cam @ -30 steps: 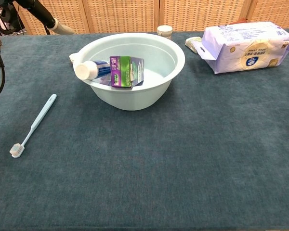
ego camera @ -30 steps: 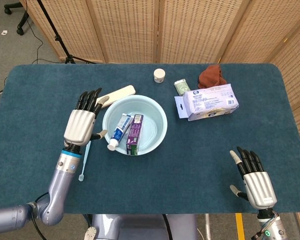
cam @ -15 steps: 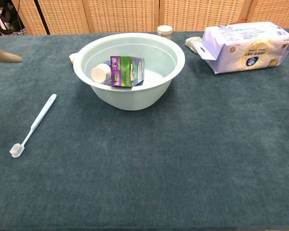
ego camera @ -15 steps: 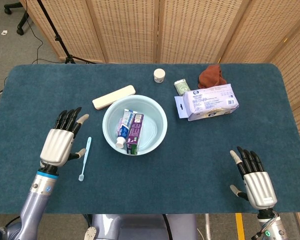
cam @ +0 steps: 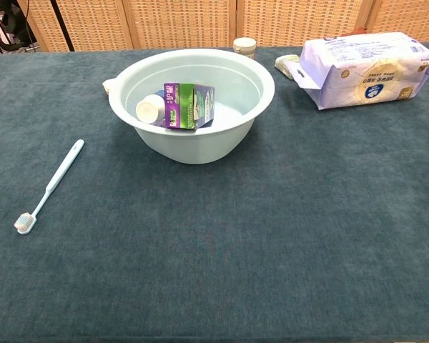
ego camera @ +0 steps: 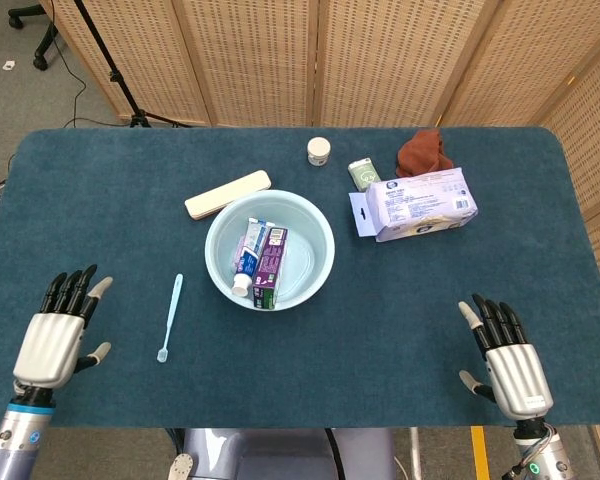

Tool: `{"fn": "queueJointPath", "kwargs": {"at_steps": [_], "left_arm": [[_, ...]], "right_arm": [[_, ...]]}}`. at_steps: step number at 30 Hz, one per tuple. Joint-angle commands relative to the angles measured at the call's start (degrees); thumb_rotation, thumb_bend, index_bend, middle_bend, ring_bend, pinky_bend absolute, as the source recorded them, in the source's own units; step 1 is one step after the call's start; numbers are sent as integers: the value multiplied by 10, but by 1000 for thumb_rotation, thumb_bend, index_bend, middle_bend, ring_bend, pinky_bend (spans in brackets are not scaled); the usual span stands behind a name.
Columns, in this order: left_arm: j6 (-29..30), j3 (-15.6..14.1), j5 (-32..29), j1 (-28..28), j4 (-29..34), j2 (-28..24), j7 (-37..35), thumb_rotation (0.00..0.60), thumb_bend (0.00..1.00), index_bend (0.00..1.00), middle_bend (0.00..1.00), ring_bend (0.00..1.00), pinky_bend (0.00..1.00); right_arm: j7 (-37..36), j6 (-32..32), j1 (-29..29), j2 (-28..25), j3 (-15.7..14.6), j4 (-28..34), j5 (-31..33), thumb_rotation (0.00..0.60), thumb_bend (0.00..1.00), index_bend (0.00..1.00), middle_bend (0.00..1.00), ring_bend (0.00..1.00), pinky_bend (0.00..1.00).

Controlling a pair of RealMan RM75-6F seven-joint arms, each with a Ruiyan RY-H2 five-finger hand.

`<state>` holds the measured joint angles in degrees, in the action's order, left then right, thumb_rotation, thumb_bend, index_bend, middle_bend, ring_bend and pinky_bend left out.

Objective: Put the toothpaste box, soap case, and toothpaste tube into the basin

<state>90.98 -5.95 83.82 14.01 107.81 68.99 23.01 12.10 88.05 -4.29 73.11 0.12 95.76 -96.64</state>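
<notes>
A pale blue basin stands mid-table. Inside it lie the purple and green toothpaste box and the blue and white toothpaste tube, side by side. The cream toothbrush case lies on the cloth just behind the basin's left rim; the chest view shows only its end. My left hand hovers at the front left edge, fingers spread, holding nothing. My right hand hovers at the front right, fingers apart, also holding nothing. Neither hand shows in the chest view.
A light blue toothbrush lies left of the basin. At the back stand a small white jar, a green packet, a brown cloth and a large wipes pack.
My left hand has pulled back from the basin's left rim to the front left table edge. The toothpaste tube slid from the rim down into the basin. The right hand stayed still.
</notes>
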Motion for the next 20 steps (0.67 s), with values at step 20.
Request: {"fn": "queueJointPath", "kwargs": {"at_steps": [20], "left_arm": [[1, 10, 24, -62, -69, 15, -41, 600, 174, 0, 0, 0, 0]], "right_arm": [[8, -3, -1, 3, -3, 2, -6, 600, 131, 0, 0, 0, 47]]}}
